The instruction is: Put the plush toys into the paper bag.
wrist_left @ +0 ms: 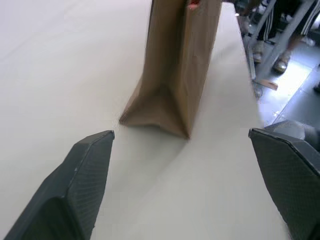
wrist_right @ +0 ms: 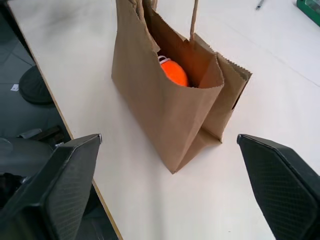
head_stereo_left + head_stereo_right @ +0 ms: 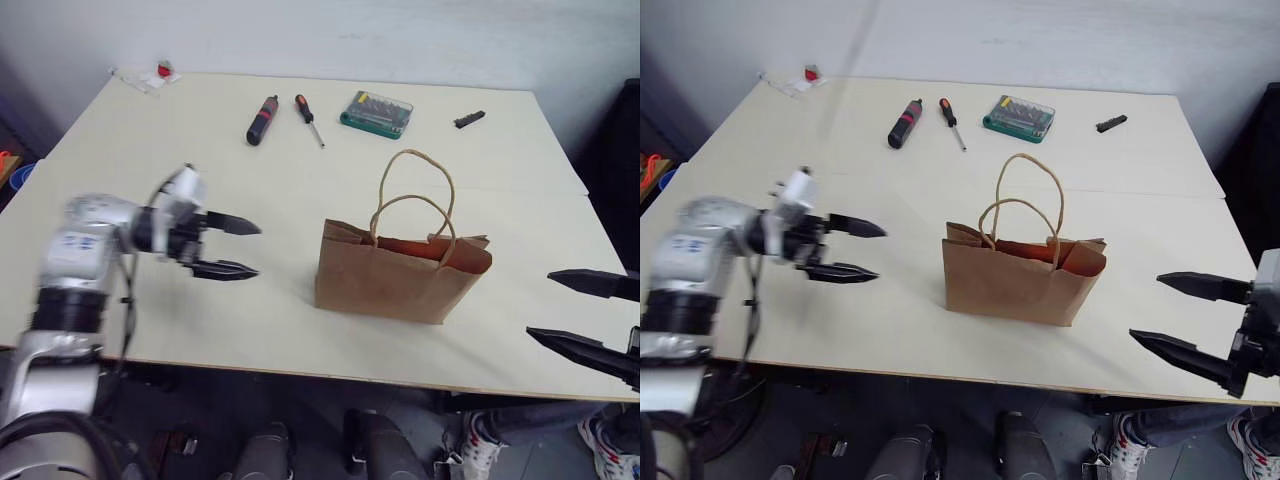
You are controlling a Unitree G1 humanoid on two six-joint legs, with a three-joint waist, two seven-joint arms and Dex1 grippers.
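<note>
In the left eye view the paper bag (image 3: 400, 275) stands upright at centre frame on the counter (image 3: 200, 150); the left tool (image 3: 238, 248) at middle left and the right tool (image 3: 570, 312) at lower right both gape empty, apart from it

In the right wrist view an orange plush toy (image 2: 175, 72) sits inside the bag
</note>
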